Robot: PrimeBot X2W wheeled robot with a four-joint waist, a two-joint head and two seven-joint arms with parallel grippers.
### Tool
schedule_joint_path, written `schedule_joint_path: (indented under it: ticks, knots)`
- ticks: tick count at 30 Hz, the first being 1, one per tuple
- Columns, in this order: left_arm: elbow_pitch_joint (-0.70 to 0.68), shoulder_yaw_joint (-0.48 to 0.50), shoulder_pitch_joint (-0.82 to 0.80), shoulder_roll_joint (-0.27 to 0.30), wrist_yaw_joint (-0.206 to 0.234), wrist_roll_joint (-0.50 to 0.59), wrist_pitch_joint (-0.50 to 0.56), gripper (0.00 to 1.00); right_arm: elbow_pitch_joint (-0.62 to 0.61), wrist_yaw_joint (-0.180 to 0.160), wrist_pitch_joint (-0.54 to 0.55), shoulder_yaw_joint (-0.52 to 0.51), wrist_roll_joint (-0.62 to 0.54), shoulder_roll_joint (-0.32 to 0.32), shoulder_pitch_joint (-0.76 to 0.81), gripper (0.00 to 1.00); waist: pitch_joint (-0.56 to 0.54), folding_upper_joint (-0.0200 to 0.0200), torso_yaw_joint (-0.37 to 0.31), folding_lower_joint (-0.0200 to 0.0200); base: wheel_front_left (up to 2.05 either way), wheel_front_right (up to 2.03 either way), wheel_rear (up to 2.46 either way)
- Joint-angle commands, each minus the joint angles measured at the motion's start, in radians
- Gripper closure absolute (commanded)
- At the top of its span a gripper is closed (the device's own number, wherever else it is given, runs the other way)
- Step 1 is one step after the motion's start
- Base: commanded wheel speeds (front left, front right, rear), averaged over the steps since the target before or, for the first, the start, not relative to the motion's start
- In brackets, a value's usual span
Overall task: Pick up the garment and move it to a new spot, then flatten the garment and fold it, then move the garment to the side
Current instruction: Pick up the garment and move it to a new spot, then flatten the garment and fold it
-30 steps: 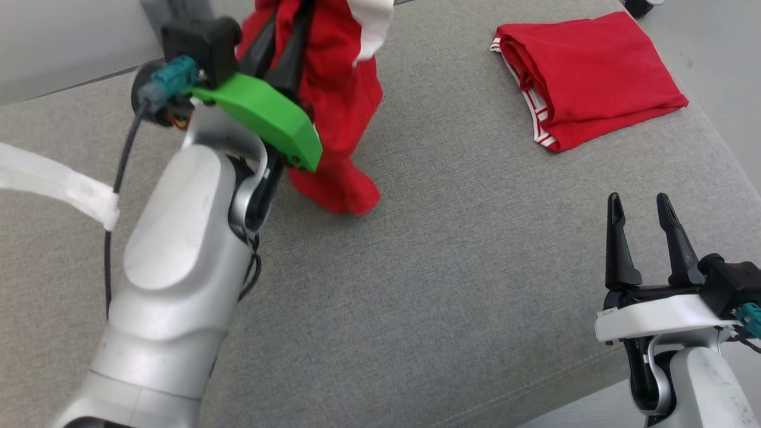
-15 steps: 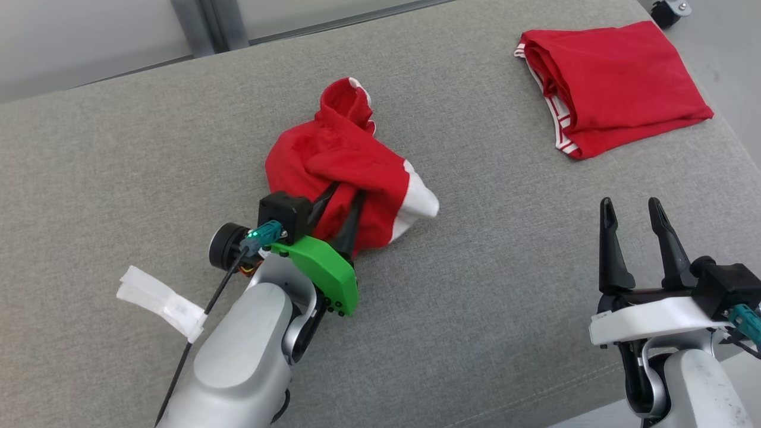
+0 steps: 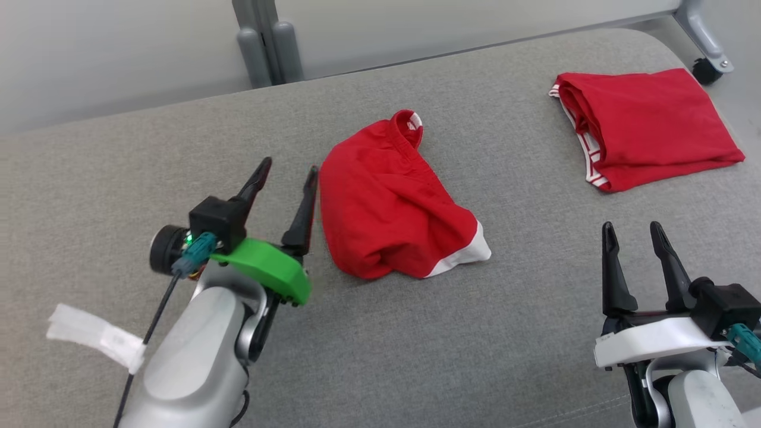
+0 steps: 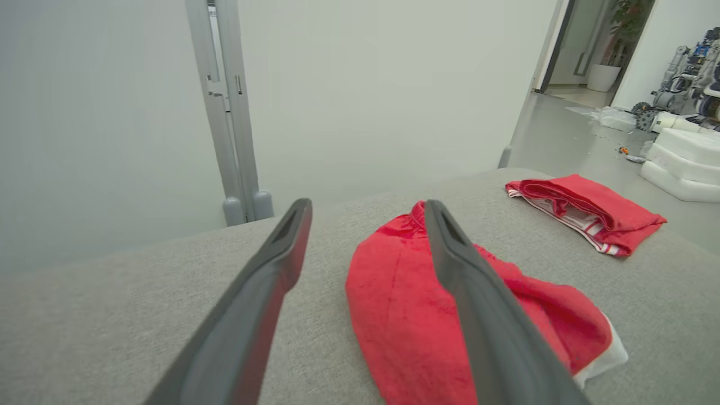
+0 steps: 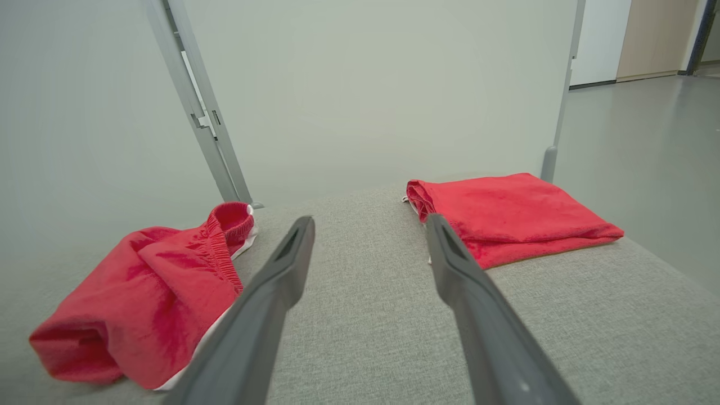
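Observation:
A crumpled red garment (image 3: 389, 199) with a white hem lies loose in the middle of the grey padded surface (image 3: 464, 333). It shows in the left wrist view too (image 4: 405, 315), and at the lower left of the right wrist view (image 5: 146, 292). My left gripper (image 3: 288, 169) stands open just left of it, its right finger close to the cloth's edge, nothing between the fingers. My right gripper (image 3: 631, 229) is open and empty at the lower right, well apart from the garment.
A folded red garment (image 3: 645, 128) with white-striped trim lies at the far right of the surface. A grey post (image 3: 261, 38) and pale wall stand behind. A white tape tag (image 3: 95, 336) hangs on my left arm's cable. The surface's right edge drops to the floor.
My left gripper has opened and let go of the red garment, which now lies on the surface, and has drawn back to its left. The head camera has tilted. The right gripper is unchanged.

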Motion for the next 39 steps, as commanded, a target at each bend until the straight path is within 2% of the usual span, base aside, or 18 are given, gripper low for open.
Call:
schedule_joint_path:
  ticks: [1,7,14,24,32,39]
  knots:
    - [-0.014,0.020,0.035,0.023,0.012,-0.002,-0.005,0.00,0.002,-0.002,-0.003,-0.001,-0.003,-0.008,0.014,0.00,-0.036,0.0000,0.037,0.0000,0.00,0.00,0.00]
    - [-0.113,0.124,0.149,0.081,0.048,0.010,-0.008,0.00,-0.002,-0.002,-0.003,0.002,-0.001,-0.016,0.034,0.00,-0.065,0.0000,0.078,0.0000,0.00,0.00,0.00]
    - [-0.223,0.266,0.303,0.108,0.064,0.032,-0.008,0.00,-0.006,-0.002,-0.003,0.013,-0.002,-0.022,0.052,0.00,-0.085,0.0000,0.121,0.0000,0.00,0.00,0.00]
    - [-0.318,0.391,0.481,0.078,0.024,0.091,-0.008,0.00,-0.020,-0.002,-0.003,0.021,-0.001,-0.032,0.077,0.00,-0.094,0.0000,0.144,0.0000,0.00,0.00,0.00]
    - [-0.340,0.434,0.532,0.025,-0.024,0.141,-0.008,0.00,-0.014,-0.002,-0.003,0.018,0.007,-0.039,0.096,0.00,-0.090,0.0000,0.146,0.0000,0.00,0.00,0.00]
    - [-0.345,0.470,0.548,-0.010,-0.047,0.170,-0.008,0.00,-0.007,-0.002,-0.003,0.031,0.011,-0.037,0.103,0.00,-0.093,0.0000,0.140,0.0000,0.00,0.00,0.00]
